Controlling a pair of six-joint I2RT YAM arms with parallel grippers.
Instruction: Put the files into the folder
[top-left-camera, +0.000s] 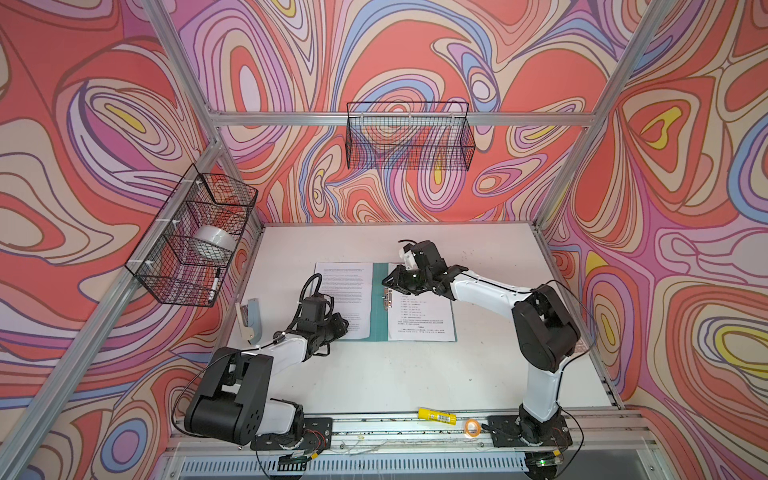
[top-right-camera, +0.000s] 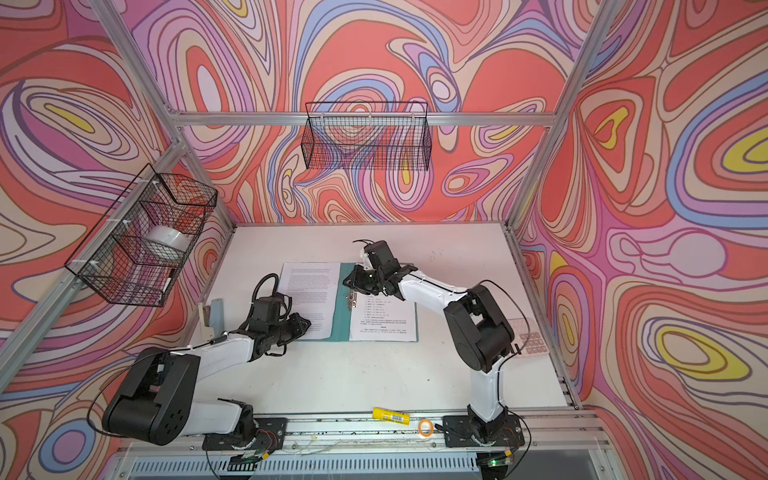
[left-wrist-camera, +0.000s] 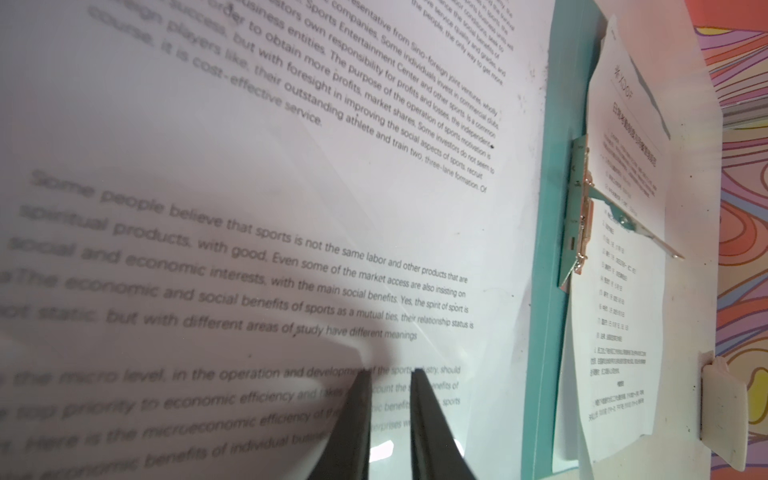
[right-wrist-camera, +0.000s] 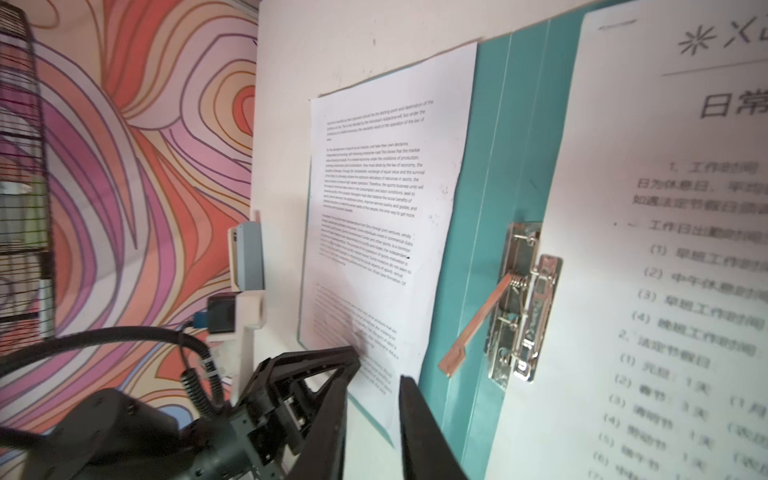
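Observation:
The teal folder (top-left-camera: 380, 309) (top-right-camera: 343, 309) lies open on the white table. Its metal clip (top-left-camera: 387, 297) (left-wrist-camera: 582, 216) (right-wrist-camera: 521, 307) sits by the spine with the lever raised. Of the files, an English sheet (top-left-camera: 345, 286) (left-wrist-camera: 291, 166) (right-wrist-camera: 374, 208) lies on the left flap and a Chinese sheet (top-left-camera: 419, 320) (right-wrist-camera: 665, 249) on the right flap. My left gripper (top-left-camera: 344, 324) (left-wrist-camera: 390, 374) rests its tips on the English sheet's near corner, open by a narrow gap. My right gripper (top-left-camera: 388, 279) (right-wrist-camera: 376, 374) hovers open over the spine's far end, holding nothing.
A grey-blue stapler (top-left-camera: 251, 318) lies left of the folder. A yellow glue stick (top-left-camera: 436, 415) and an orange tape ring (top-left-camera: 472, 427) sit on the front rail. A wire basket (top-left-camera: 166, 266) with a white roll hangs left, and another basket (top-left-camera: 409, 137) hangs on the back wall.

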